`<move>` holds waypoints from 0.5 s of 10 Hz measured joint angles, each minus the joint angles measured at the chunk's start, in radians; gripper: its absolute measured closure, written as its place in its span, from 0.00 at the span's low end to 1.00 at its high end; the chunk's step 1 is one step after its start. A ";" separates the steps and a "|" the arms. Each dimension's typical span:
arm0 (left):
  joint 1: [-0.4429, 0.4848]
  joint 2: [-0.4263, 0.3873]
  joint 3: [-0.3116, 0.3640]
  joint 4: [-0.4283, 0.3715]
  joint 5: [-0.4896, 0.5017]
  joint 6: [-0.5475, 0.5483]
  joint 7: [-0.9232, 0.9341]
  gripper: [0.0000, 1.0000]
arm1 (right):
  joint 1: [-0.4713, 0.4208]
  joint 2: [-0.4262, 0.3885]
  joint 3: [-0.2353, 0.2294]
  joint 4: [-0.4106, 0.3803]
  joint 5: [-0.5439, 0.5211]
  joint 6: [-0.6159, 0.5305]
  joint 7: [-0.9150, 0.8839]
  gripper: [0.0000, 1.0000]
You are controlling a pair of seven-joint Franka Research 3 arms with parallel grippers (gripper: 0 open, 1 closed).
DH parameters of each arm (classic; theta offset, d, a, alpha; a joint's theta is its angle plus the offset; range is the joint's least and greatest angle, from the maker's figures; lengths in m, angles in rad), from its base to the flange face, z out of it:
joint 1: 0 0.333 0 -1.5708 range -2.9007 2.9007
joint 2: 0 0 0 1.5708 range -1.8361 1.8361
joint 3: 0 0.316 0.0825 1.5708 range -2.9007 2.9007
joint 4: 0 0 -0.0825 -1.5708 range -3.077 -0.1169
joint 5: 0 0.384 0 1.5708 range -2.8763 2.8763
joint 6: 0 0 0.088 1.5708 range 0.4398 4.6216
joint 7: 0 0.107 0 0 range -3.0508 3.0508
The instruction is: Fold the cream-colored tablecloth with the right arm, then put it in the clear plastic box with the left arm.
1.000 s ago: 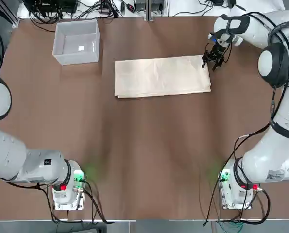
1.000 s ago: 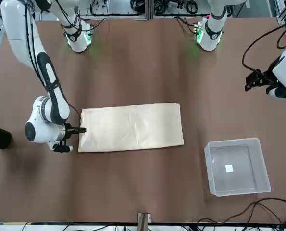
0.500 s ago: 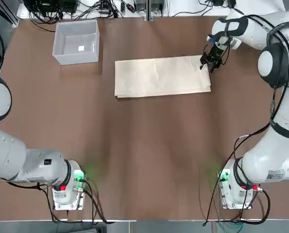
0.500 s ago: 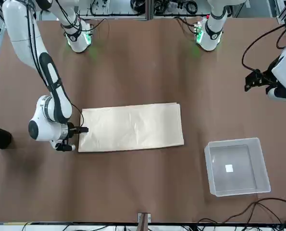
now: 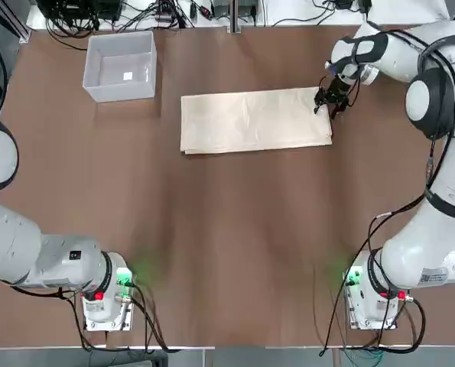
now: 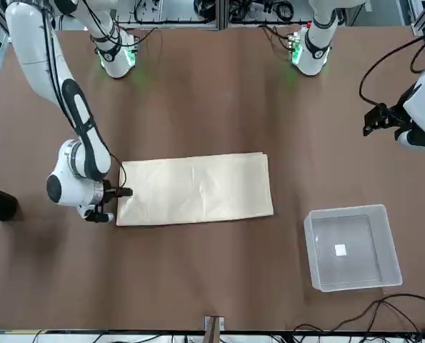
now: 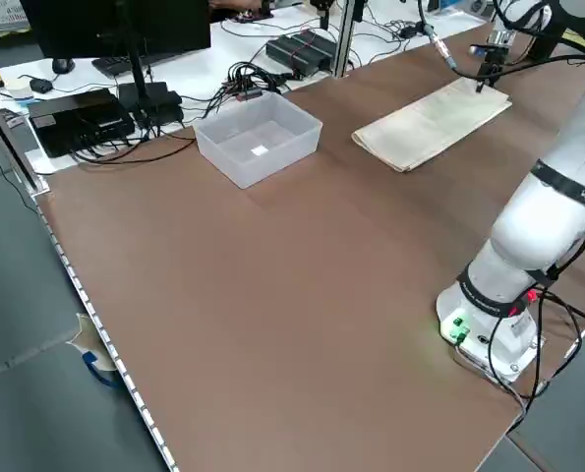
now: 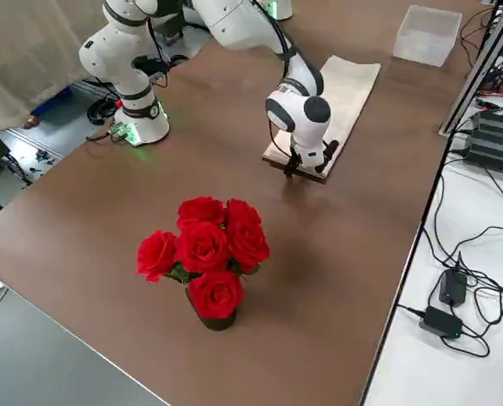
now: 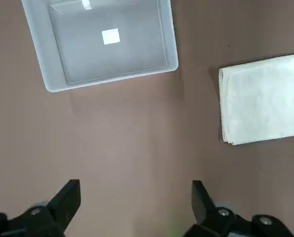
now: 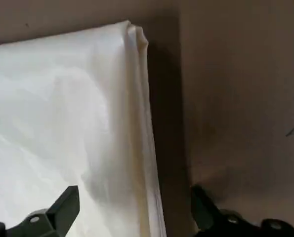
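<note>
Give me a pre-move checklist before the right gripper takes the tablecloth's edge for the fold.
1. Right gripper at the short edge of the cream-colored tablecloth, near the far corner: ok.
2. Its fingers open, straddling the edge: ok.
3. Cloth flat on the table, nothing on it: ok.
4. Edge already between the fingers: ok.
5. Left gripper parked clear of the cloth: ok.
6. Clear plastic box empty: ok.

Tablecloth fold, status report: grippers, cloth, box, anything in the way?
Right gripper open, low over tablecloth far right corner, straddling its edge. Left gripper open, raised, idle. Cloth flat, ungrasped. Clear box holds nothing. Nothing between cloth and box.
</note>
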 joint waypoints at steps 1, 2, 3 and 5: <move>0.000 0.000 0.000 0.000 0.000 0.000 0.000 0.01 | 0.000 0.000 0.001 -0.001 0.000 0.002 0.000 0.00; 0.000 0.001 0.000 0.000 0.000 0.000 0.000 0.01 | 0.000 0.000 0.003 -0.001 0.000 0.002 0.000 0.00; 0.000 0.001 0.000 0.000 0.000 0.000 0.000 0.01 | 0.000 0.000 0.006 -0.001 0.000 0.002 0.000 0.00; 0.000 0.002 0.000 0.000 0.000 0.000 0.000 0.01 | 0.003 0.000 0.009 -0.001 0.000 0.002 0.000 0.00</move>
